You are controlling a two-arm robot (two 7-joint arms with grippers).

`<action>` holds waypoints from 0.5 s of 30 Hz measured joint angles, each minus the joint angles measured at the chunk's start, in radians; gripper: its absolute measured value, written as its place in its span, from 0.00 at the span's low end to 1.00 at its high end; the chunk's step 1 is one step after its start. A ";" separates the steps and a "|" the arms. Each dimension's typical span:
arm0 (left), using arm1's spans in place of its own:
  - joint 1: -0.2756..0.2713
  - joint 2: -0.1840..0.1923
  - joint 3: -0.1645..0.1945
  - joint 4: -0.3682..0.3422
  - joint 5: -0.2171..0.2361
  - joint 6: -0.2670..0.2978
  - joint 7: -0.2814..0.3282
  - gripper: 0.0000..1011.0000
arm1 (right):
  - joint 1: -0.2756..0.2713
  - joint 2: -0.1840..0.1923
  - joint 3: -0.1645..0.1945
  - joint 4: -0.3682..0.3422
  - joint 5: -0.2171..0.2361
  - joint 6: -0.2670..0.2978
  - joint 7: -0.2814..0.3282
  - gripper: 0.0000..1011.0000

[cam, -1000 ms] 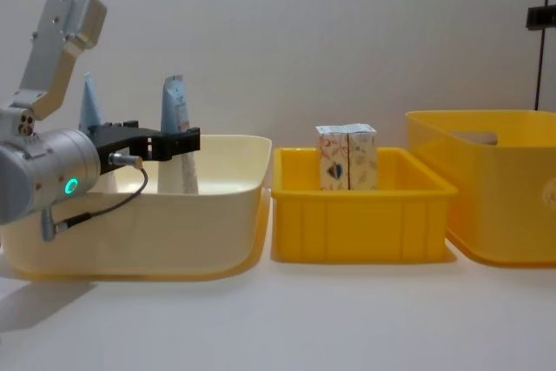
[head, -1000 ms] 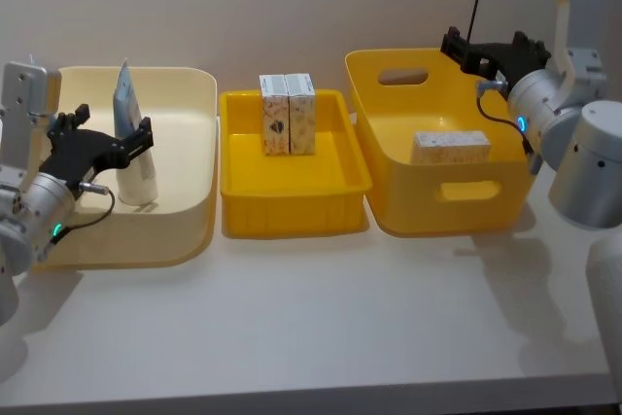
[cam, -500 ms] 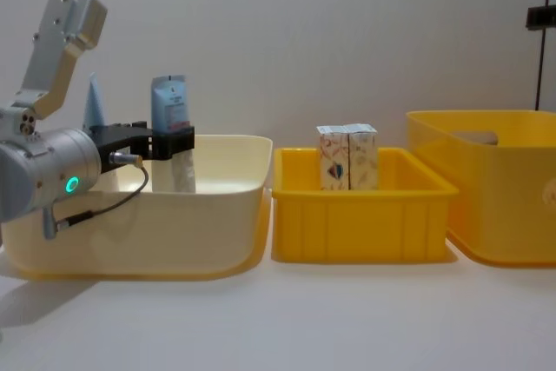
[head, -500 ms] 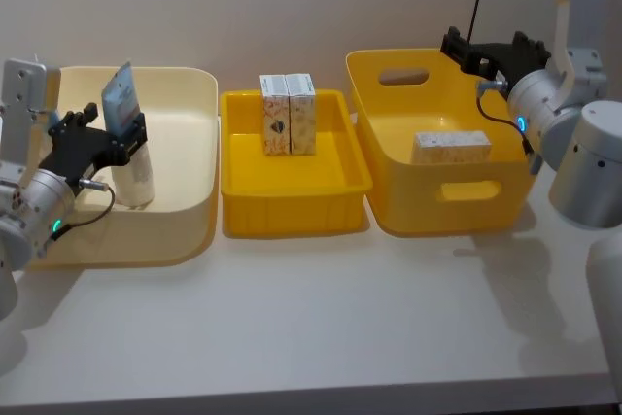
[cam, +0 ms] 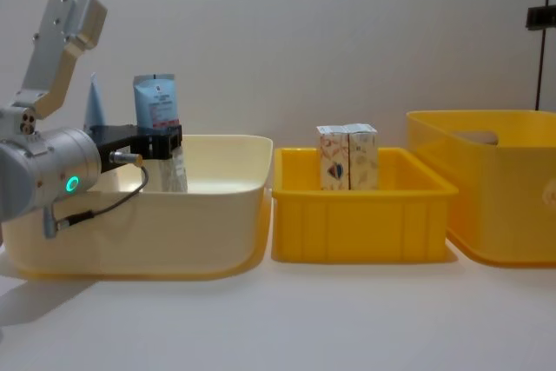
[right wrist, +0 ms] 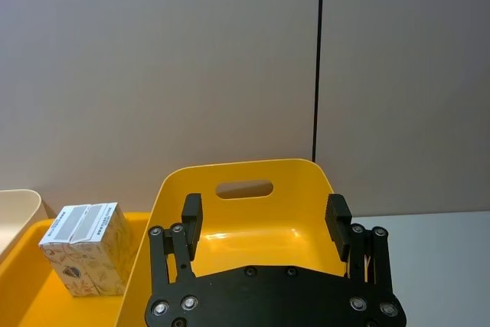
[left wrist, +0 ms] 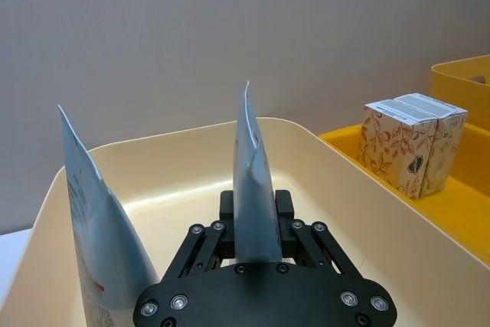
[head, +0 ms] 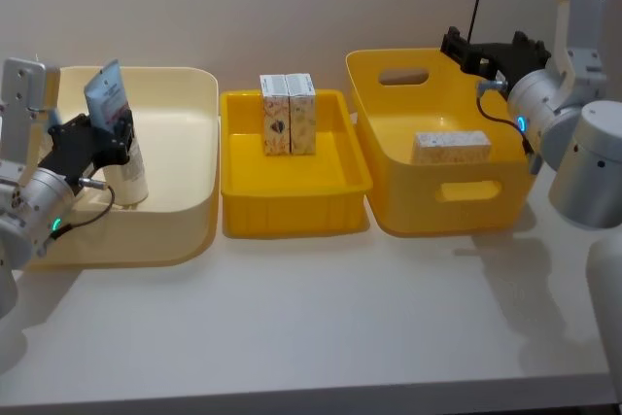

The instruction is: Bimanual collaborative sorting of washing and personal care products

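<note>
Left pincer (left wrist: pixel 256 206) clenched on the mid-body of a tall pale blue-white squeeze tube (left wrist: pixel 253 151), crimped end up, inside the cream plastic bin (head: pixel 175 230). The grip likely keeps the tube upright. Second tube (left wrist: pixel 99 235) of the same kind stands just beside it in the same bin. Right of the cream bin sits a shallow yellow tray (head: pixel 292 216) holding two patterned cartons (head: pixel 288 114), upright and touching. Farther right is a deep yellow bin (head: pixel 418 211) with one carton (head: pixel 450 148) lying flat. Right pincer (right wrist: pixel 264 216) is spread and empty over that bin's far rim, probably waiting.
</note>
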 joint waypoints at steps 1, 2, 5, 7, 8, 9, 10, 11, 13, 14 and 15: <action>0.000 0.000 0.000 0.000 0.000 0.000 0.000 0.30 | 0.000 0.000 0.000 0.000 0.000 0.000 0.000 0.99; 0.000 0.000 0.000 0.001 0.000 0.000 0.000 0.30 | 0.000 0.000 0.000 0.000 0.000 0.000 0.000 0.99; -0.001 0.000 0.000 0.002 0.000 -0.001 -0.001 0.27 | 0.000 0.000 0.000 0.000 0.000 0.000 0.000 0.99; -0.001 -0.001 0.000 0.002 0.000 -0.001 -0.001 0.27 | 0.000 0.000 0.000 0.000 0.000 0.000 0.000 0.99; -0.001 -0.001 0.000 0.003 0.000 -0.001 -0.001 0.26 | 0.000 0.000 0.000 0.000 0.000 0.000 0.000 0.99; -0.002 -0.001 0.000 0.003 0.000 -0.001 -0.001 0.25 | 0.000 0.000 0.000 0.000 0.000 0.000 0.000 0.99; -0.002 -0.001 0.000 0.003 0.000 -0.001 -0.001 0.25 | 0.000 0.000 0.000 0.000 0.000 0.000 0.000 0.99; -0.002 -0.001 0.000 0.003 0.000 -0.001 -0.001 0.25 | 0.000 0.000 0.000 0.000 0.000 0.000 0.000 0.99; -0.002 -0.001 0.000 0.003 0.001 -0.001 -0.001 0.25 | 0.000 0.000 0.000 0.000 0.000 0.000 0.000 0.99; -0.002 -0.001 0.000 0.003 0.001 -0.001 -0.001 0.25 | 0.000 0.000 0.000 0.000 0.000 0.000 0.000 0.99; -0.001 -0.001 0.000 0.001 0.002 0.000 -0.001 0.25 | 0.000 0.000 0.000 0.000 0.000 0.000 0.000 0.99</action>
